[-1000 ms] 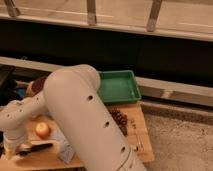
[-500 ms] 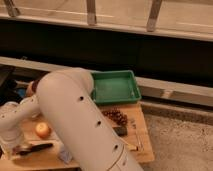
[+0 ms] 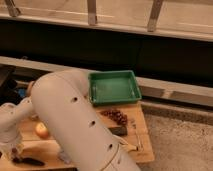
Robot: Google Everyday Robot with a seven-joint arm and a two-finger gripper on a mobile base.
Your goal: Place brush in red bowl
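Observation:
My arm's big pale link (image 3: 75, 125) covers most of the wooden table (image 3: 142, 150). Its wrist bends down at the far left, and the gripper (image 3: 16, 154) hangs just over a long dark slim tool lying at the front left, which looks like the brush (image 3: 29, 161). Whether the gripper touches it is hidden. An orange fruit (image 3: 41, 130), small and round, sits just behind and to the right of the gripper, partly behind the arm.
A green tray (image 3: 114, 86) stands at the back of the table. A dark red cluster (image 3: 117, 116) and a short black block (image 3: 120, 131) with a cream handle lie right of the arm. A dark wall and a ledge run behind.
The big arm link has swung lower across the table and the wrist has dropped toward the dark tool at the front left. The fruit and tray have not moved.

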